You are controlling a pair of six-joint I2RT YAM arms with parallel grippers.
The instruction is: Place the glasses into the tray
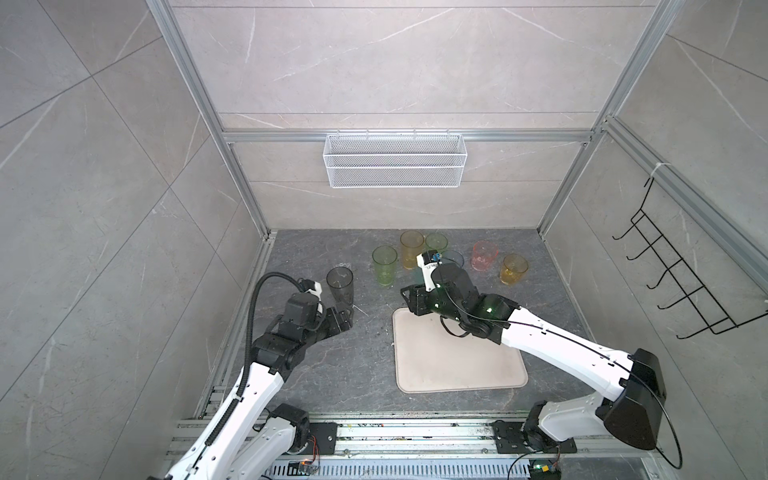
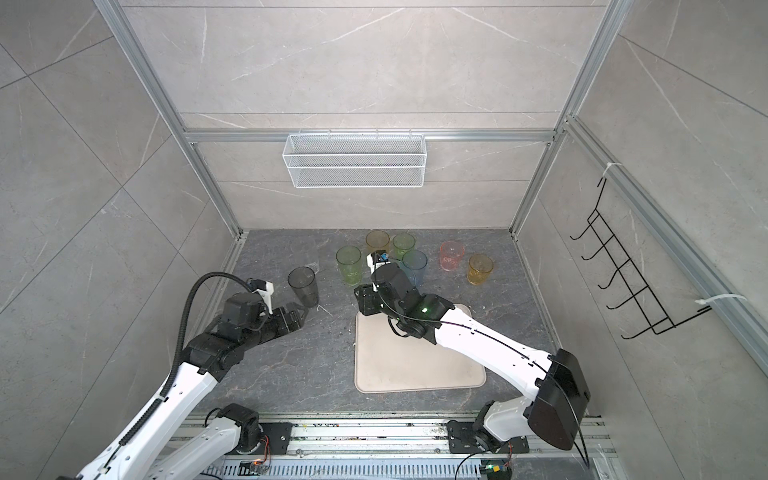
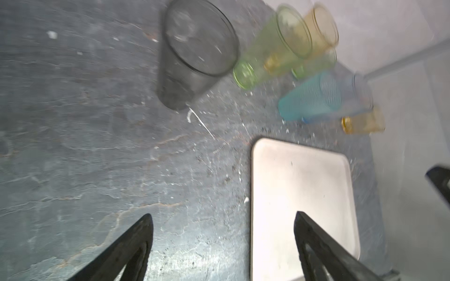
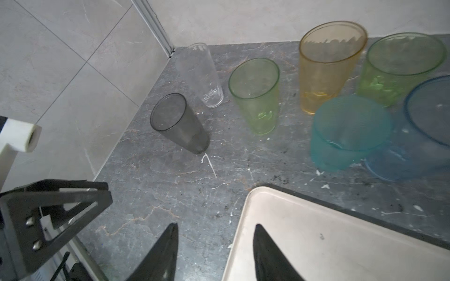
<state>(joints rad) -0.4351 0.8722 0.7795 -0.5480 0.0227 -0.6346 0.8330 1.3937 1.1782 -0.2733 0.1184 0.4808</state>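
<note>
Left of the tray (image 1: pixel 457 365), my left hand (image 3: pixel 223 214) moves wide open near the smoky grey tumbler (image 1: pixel 340 286); my right hand (image 4: pixel 216 224), parted, holds nothing.

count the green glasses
2. The front green glass stands left of the tall amber glass in both top views; the rear green glass stands right of it, by the back wall.

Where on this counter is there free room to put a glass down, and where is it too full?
The tray is bare, though the right arm hangs over its far end. The countertop between the smoky grey glass and the tray's left rim is free too. Crowded: the back cluster, tall green glass through short amber glass.
</note>
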